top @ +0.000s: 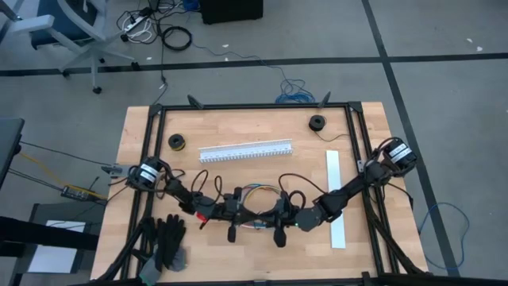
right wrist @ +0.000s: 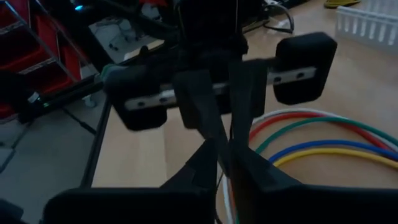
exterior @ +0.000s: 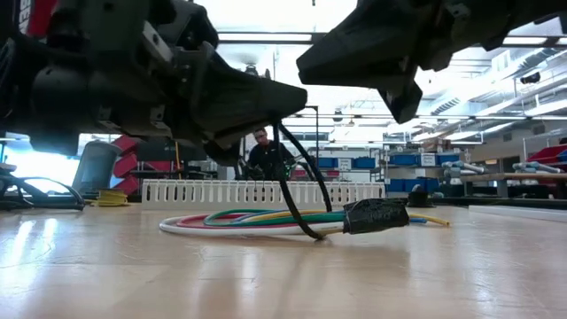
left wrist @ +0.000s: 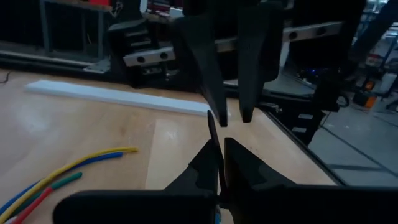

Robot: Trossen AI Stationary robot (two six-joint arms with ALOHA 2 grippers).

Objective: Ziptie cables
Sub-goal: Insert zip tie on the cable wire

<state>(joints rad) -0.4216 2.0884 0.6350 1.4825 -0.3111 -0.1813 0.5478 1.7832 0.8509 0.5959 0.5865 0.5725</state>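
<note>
Cables [top: 258,193]: a loop of red, green, blue, yellow and white wires lying flat on the table [top: 238,262], near the middle of its front half, between the two grippers; in the low view the loop [exterior: 257,219] runs into a dark wrapped end [exterior: 376,215]
Zip tie [exterior: 297,190]: a thin black strap arching up from the cables to the left gripper above
Left gripper [top: 232,208]: low over the left end of the loop, fingers pressed together on the black strap [left wrist: 213,134]
Right gripper [top: 279,214]: facing the left one from the loop's right end, fingers slightly parted with nothing between them
White slotted channel [top: 245,151]: lying toward the back edge, well apart from the cables
White strip [top: 336,199]: along the right edge
Black gloves [top: 165,242]: at the front left corner
Person [exterior: 266,155]: in the room beyond the table
</note>
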